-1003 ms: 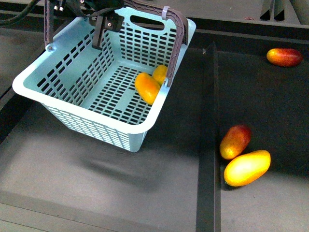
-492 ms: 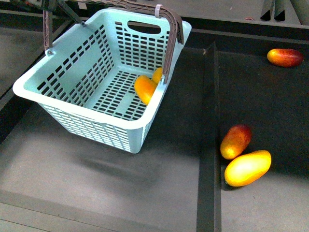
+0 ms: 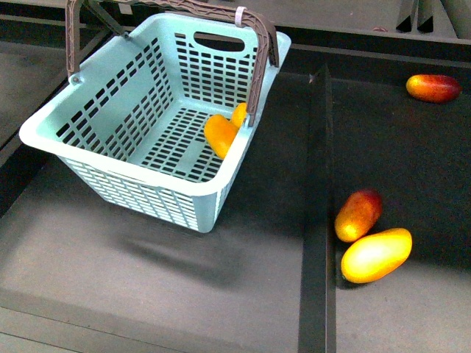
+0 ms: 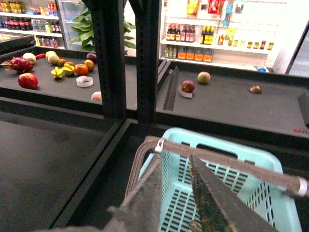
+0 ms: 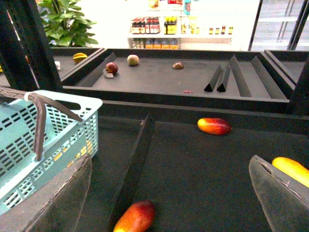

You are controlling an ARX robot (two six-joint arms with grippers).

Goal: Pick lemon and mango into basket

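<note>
- Two fruits are being kept inside the light turquoise slotted plastic basket (image 3: 132, 140): the smooth orange-yellow mango (image 3: 222, 135) and a smaller yellow lemon (image 3: 240, 114) touching it, both lying against the wall nearest the divider.
- Compared with a second ago, the basket is standing in nearly the same place, and the dark arm parts at its far rim are no longer being shown in the front view; by judgement both picks are done and only the lifting is left.
- The left gripper (image 4: 176, 193) is being kept pressed nearly together clear of the brown lattice handle (image 4: 227, 162), with nothing between its fingers.
- Below the basket, bare dark shelf is being left open; the basket is resting on it.
- The raised black divider (image 3: 318, 213) is standing near the basket's right wall, an edge to be watched.
- Beyond it, a red-blushed mango (image 3: 359, 214) and a bigger yellow-orange mango (image 3: 376, 255) are lying touching, another red one (image 3: 433, 87) well apart.
- The right gripper (image 5: 169, 193) is being held spread wide and empty above that compartment.
</note>
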